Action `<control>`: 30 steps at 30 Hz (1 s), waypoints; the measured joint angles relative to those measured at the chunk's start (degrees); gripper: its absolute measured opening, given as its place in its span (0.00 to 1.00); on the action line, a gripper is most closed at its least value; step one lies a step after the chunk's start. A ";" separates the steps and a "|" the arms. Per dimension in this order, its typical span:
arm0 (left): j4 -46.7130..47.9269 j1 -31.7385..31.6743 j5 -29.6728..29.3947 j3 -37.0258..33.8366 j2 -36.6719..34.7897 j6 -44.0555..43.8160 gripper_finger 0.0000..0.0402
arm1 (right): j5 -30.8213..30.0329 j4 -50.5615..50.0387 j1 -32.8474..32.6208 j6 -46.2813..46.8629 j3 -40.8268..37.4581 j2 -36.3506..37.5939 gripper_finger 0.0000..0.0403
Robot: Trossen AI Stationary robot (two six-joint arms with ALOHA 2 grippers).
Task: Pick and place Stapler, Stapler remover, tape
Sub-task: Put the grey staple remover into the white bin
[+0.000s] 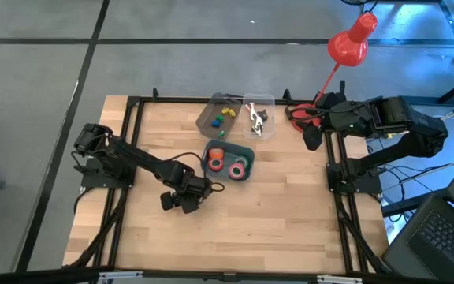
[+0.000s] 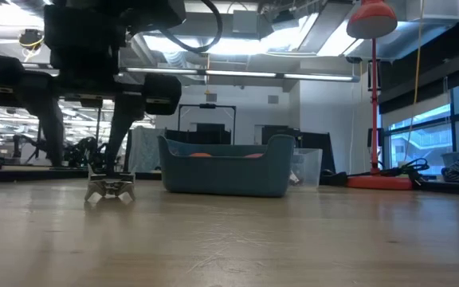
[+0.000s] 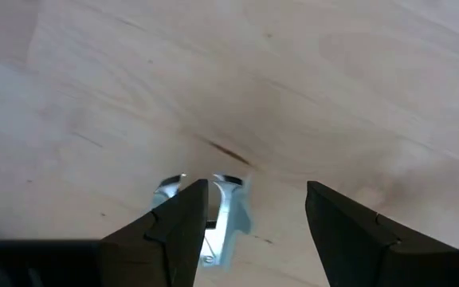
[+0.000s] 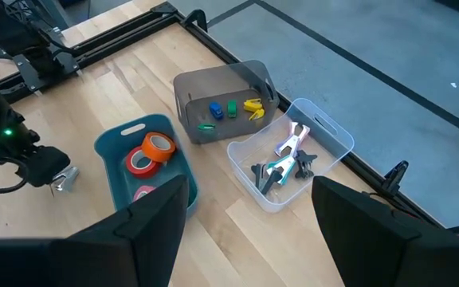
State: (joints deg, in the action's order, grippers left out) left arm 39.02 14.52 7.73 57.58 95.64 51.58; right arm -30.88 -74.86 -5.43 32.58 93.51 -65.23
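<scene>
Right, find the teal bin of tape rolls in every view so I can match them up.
High view: teal bin at table centre, in front of the grey and clear bins.
Low view: middle, side-on.
Left wrist view: not in it.
Right wrist view: lower left, beside the grey bin.
Shared landmark: red lamp, high and low views.

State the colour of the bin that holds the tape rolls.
Teal blue: the bin holding the tape rolls shows best in the right wrist view.

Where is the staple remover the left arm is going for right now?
The staple remover lies on the bare table under the left end effector, just left of the blue bin in the low view.
</scene>
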 joint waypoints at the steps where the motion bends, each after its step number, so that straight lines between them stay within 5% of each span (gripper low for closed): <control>1: -0.34 0.00 0.00 0.00 0.00 0.01 0.50 | 0.01 0.01 0.00 0.00 0.00 0.00 0.67; 23: -0.84 -0.11 -0.06 -0.02 2.99 -1.59 0.49 | 0.49 -0.12 0.02 0.00 0.00 -0.01 0.67; 30: -0.86 -0.13 -5.72 -0.02 2.99 -2.82 0.45 | 0.51 -0.19 0.02 -0.09 0.00 -0.02 0.67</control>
State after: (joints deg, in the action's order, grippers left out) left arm 38.16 14.39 2.01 57.56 98.63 48.76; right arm -30.37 -75.05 -5.41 32.49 93.51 -65.25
